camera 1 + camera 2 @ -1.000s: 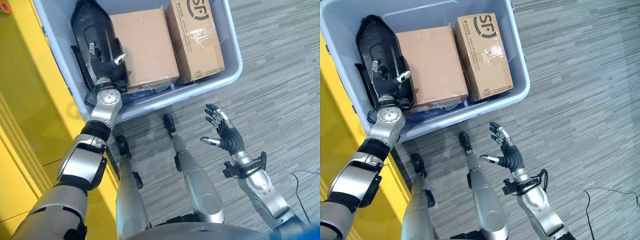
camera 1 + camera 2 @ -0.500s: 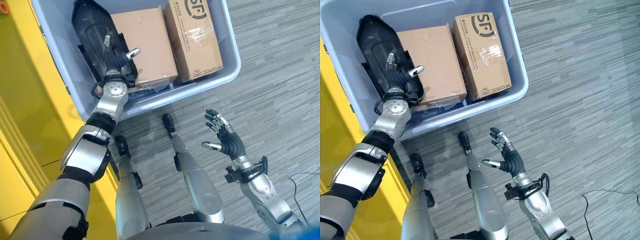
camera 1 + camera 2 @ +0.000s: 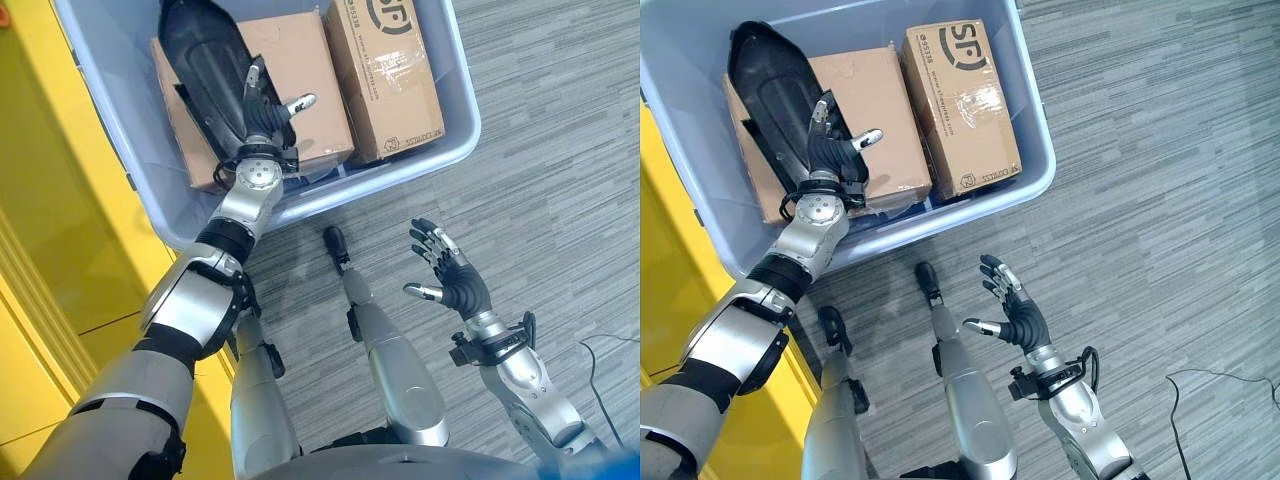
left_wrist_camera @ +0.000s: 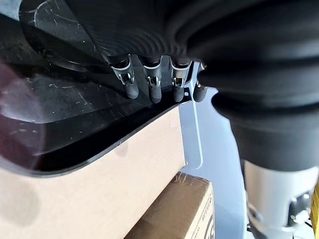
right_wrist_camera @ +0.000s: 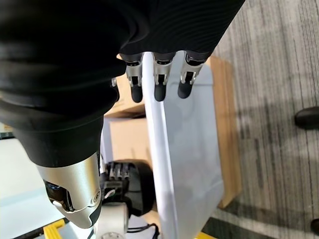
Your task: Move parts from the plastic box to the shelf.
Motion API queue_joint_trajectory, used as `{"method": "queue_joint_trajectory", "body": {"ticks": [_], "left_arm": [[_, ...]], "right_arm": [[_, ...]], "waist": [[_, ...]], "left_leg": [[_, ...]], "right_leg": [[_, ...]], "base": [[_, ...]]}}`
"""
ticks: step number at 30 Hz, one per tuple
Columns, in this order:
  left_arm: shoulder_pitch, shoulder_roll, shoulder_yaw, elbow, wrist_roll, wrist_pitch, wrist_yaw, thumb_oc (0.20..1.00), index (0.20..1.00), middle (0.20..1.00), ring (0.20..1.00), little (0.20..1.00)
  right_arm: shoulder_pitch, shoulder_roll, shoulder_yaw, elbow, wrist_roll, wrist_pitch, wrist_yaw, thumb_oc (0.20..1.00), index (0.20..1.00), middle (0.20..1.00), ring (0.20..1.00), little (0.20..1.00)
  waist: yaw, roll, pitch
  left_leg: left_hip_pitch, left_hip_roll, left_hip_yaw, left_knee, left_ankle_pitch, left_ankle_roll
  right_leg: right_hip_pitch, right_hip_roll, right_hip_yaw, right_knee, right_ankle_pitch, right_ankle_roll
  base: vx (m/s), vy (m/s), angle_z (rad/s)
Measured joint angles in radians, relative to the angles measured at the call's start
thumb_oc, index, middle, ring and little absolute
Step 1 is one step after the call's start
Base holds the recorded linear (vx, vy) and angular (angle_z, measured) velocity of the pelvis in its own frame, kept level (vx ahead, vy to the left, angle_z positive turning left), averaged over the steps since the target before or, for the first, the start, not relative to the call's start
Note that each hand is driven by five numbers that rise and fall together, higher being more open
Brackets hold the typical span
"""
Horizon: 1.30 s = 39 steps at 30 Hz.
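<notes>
Black moulded plastic, the part lay tilted across cardboard boxes inside the plastic box, likely light, stiff and slick; left hand rested open at its edge, right hand hung spread.

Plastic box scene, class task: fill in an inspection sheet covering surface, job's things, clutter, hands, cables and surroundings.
Surface: grey striped floor.
Job's things: plastic box on the floor holds a black part, a plain carton and a printed carton; the black part lies tilted over the plain carton.
Clutter: nothing seen.
Hands: left hand on the black part, grip unclear; right hand open above the floor.
Cables: thin black cable on the floor by the right arm.
Surroundings: yellow structure beside the box.
</notes>
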Motion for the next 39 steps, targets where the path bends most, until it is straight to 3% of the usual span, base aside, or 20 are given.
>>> {"method": "queue_joint_trajectory", "body": {"ticks": [5, 9, 12, 15, 19, 23, 27, 39], "left_arm": [[0.003, -0.001, 0.000, -0.037, 0.000, 0.002, 0.001, 1.000, 1.000, 1.000, 1.000, 1.000], [0.034, 0.029, 0.005, -0.197, -0.001, -0.007, 0.006, 1.000, 1.000, 1.000, 1.000, 1.000], [0.204, 0.045, 0.088, -0.506, -0.003, -0.062, 0.044, 1.000, 1.000, 1.000, 1.000, 1.000], [0.432, 0.052, 0.185, -0.692, -0.006, -0.081, 0.062, 1.000, 1.000, 1.000, 1.000, 1.000], [0.532, 0.055, 0.223, -0.569, 0.000, -0.075, 0.078, 1.000, 1.000, 1.000, 1.000, 1.000], [0.517, 0.043, 0.229, -0.490, 0.000, -0.070, 0.078, 1.000, 1.000, 1.000, 1.000, 1.000], [0.491, -0.030, 0.216, -0.410, -0.009, -0.066, 0.060, 1.000, 1.000, 1.000, 1.000, 1.000], [0.451, -0.084, 0.196, -0.491, -0.063, -0.068, 0.060, 1.000, 1.000, 1.000, 1.000, 1.000]], "right_arm": [[0.000, 0.000, 0.000, 0.000, 0.000, 0.000, 0.000, 1.000, 1.000, 1.000, 1.000, 1.000], [-0.001, 0.000, -0.001, 0.000, -0.001, 0.000, -0.002, 1.000, 1.000, 1.000, 1.000, 1.000], [-0.006, 0.000, -0.009, 0.000, -0.002, 0.000, -0.015, 1.000, 1.000, 1.000, 1.000, 1.000], [-0.002, 0.001, -0.037, 0.000, -0.005, 0.000, -0.032, 1.000, 1.000, 1.000, 1.000, 1.000], [-0.010, 0.001, -0.068, 0.008, -0.023, 0.001, -0.040, 1.000, 1.000, 1.000, 1.000, 1.000], [-0.008, 0.001, -0.062, 0.008, -0.042, 0.001, -0.041, 1.000, 1.000, 1.000, 1.000, 1.000], [-0.006, 0.000, -0.061, 0.007, -0.042, 0.003, -0.046, 1.000, 1.000, 1.000, 1.000, 1.000], [-0.007, 0.001, -0.058, 0.006, -0.042, 0.004, -0.057, 1.000, 1.000, 1.000, 1.000, 1.000]], "waist": [[0.004, 0.000, 0.000], [0.013, 0.000, 0.000], [0.053, 0.002, 0.001], [0.086, 0.014, 0.008], [0.122, 0.036, 0.020], [0.101, 0.036, 0.020], [0.085, 0.036, 0.020], [0.085, 0.036, 0.020]], "left_leg": [[0.000, 0.000, 0.000, 0.000, 0.000, 0.000], [0.000, -0.001, -0.002, 0.000, 0.001, 0.000], [0.001, -0.001, -0.006, 0.000, 0.003, 0.000], [0.002, -0.004, -0.017, 0.000, 0.007, 0.000], [0.001, -0.005, -0.031, 0.000, 0.015, 0.001], [-0.002, -0.013, -0.030, 0.000, 0.016, 0.003], [-0.002, -0.014, -0.029, 0.000, 0.017, 0.003], [-0.002, -0.015, -0.030, 0.000, 0.017, 0.003]], "right_leg": [[0.000, 0.000, 0.000, 0.000, 0.000, 0.000], [0.000, -0.001, 0.000, 0.000, 0.000, 0.000], [0.002, -0.001, -0.002, 0.000, 0.001, -0.002], [0.008, -0.004, -0.009, 0.000, 0.001, -0.002], [0.016, -0.007, -0.026, 0.000, 0.000, 0.000], [0.013, -0.015, -0.024, 0.000, -0.001, 0.001], [0.012, -0.013, -0.024, 0.000, 0.001, -0.002], [0.012, -0.014, -0.024, 0.000, 0.003, 0.000]], "base": [[0.00, 0.000, 0.00], [0.00, 0.000, 0.00], [0.00, 0.002, 0.02], [-0.01, 0.004, 0.08], [-0.01, 0.009, 0.11], [0.00, 0.006, 0.01], [0.00, 0.000, 0.00], [0.00, 0.000, 0.00]]}}
